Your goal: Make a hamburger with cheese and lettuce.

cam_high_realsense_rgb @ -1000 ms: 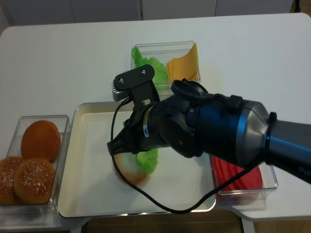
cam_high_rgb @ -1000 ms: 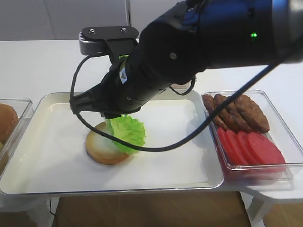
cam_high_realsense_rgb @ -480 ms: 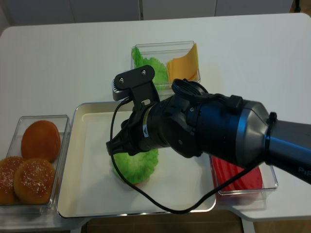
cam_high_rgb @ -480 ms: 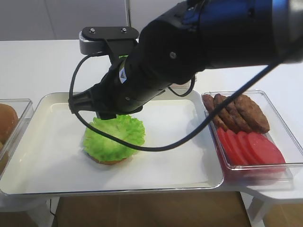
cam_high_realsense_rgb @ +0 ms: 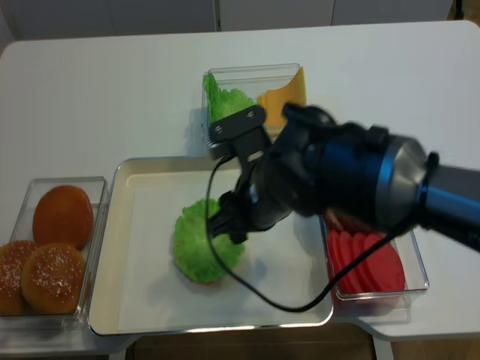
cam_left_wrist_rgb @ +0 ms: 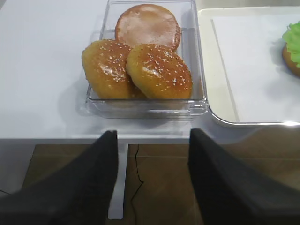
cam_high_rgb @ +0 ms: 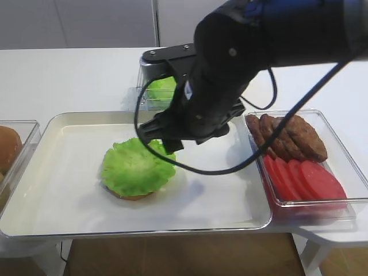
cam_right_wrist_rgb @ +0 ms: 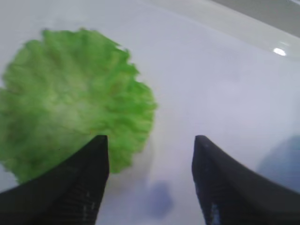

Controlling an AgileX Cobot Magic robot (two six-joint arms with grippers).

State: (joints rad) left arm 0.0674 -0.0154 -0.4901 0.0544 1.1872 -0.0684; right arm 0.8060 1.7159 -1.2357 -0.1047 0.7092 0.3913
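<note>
the round golden-brown bun half [cam_high_rgb: 135, 196] is almost fully hidden under the frilly bright green lettuce leaf [cam_high_rgb: 137, 167]; only a thin brown rim shows at the leaf's 6 o'clock edge in the exterior high view, and a brown sliver at the right edge of the left wrist view. the thin yellow cheese slices [cam_high_realsense_rgb: 279, 103] show only partly in the realsense view, in a clear plastic tub [cam_high_realsense_rgb: 251, 73] at 12 o'clock of the tray, with the black arm cutting off their lower part. that tub also holds more green lettuce on its left side. right wrist view is soft and blurred.

right gripper [cam_right_wrist_rgb: 149, 183]: black fingers [cam_right_wrist_rgb: 91, 168] spread wide, nothing between them, touching nothing. bare white tray liner shows in the gap. it hovers over the white rectangular metal tray [cam_high_rgb: 69, 119].

lettuce lies flat on the bun, at about tray centre. from the right gripper it sits at about 10 o'clock in the wrist view, the left fingertip overlapping the leaf's lower right edge in the picture. in the exterior high view the gripper is just off the leaf's 2 o'clock edge.

left gripper [cam_left_wrist_rgb: 150, 180]: dark fingers apart, empty, off the table's near edge, below the clear box of sesame buns [cam_left_wrist_rgb: 147, 70].
</note>
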